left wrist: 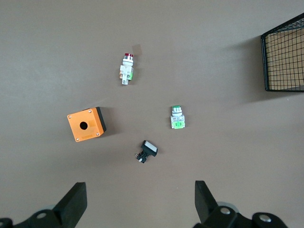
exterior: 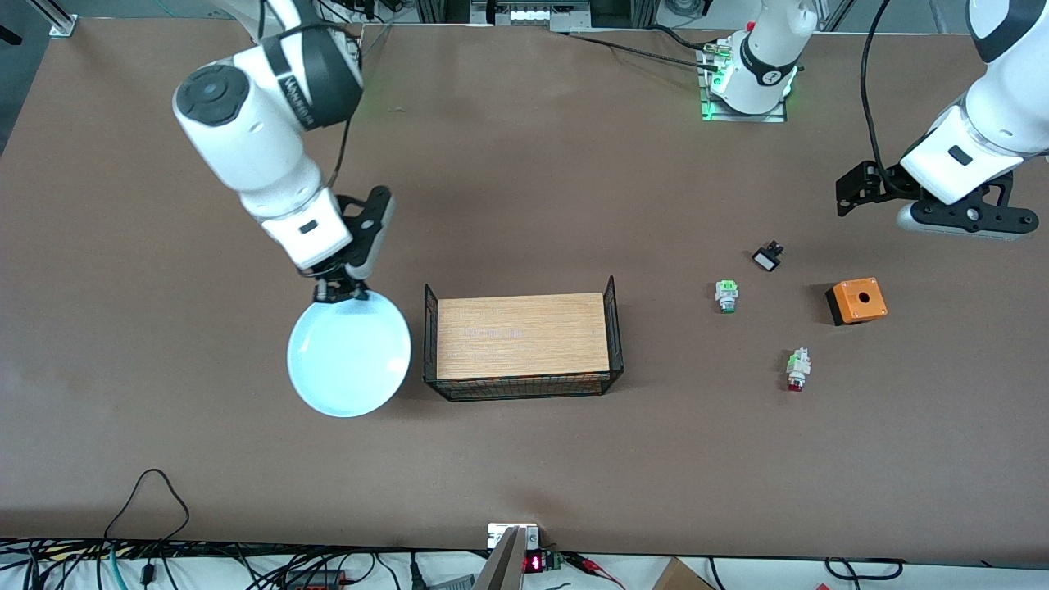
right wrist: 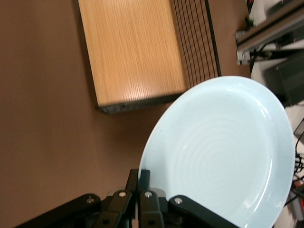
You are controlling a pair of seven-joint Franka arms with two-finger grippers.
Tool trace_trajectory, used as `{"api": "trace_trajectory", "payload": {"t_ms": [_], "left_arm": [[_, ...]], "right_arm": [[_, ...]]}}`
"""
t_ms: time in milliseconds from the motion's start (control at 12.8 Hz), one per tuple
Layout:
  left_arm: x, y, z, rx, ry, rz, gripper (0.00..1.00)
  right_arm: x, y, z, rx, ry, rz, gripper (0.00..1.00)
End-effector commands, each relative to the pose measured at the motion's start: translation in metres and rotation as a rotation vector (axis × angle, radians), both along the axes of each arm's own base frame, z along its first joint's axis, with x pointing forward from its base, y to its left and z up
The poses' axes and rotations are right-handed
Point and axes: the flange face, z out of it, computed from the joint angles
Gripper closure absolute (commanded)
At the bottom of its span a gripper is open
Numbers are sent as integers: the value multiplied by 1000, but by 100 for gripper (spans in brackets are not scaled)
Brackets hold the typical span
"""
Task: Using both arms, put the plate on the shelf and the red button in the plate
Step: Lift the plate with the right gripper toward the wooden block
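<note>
Blue plate [exterior: 348, 356]: rim clamped by right gripper [exterior: 340, 288], beside the basket [exterior: 610, 328].
Red button [exterior: 796, 370]: on table, toward the left arm's end.
Left gripper [left wrist: 137, 205]: fingers apart, over that end.

I see the plate [exterior: 348, 354], round, shallow, light blue, pinched at its rim and tilted above the table beside the wire basket. My red button [exterior: 796, 369] lies on its side, whitish body, red cap toward the front camera.
</note>
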Motion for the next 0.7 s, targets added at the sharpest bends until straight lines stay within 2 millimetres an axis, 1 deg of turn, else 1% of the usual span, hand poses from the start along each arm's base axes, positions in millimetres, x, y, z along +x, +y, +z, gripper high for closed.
{"api": "trace_trajectory", "payload": {"t_ms": [0,156,234,312,391,469,547,625], "left_arm": [[3,1,5,-14,7,-5,0],[3,1,5,-14,7,-5,0],[3,1,5,-14,7,-5,0],[3,1,5,-13,7,-3,0],[3,1,5,-13,7,-3,0],[3,1,5,-13,7,-3,0],[3,1,5,-14,7,-5,0],[3,1,5,-14,7,-5,0]], "right_arm": [[-16,49,10,11,-3,23,100],[-41,89,7,7,-7,41,100],[-54,108,9,-9,-28,40,100],[-66,125,6,-31,-48,43,100],[-75,138,4,-42,-58,46,100],[-84,153,-10,-60,-52,62,100],[-91,164,-15,-75,-64,79,100],[-98,176,-28,-101,-76,81,100]]}}
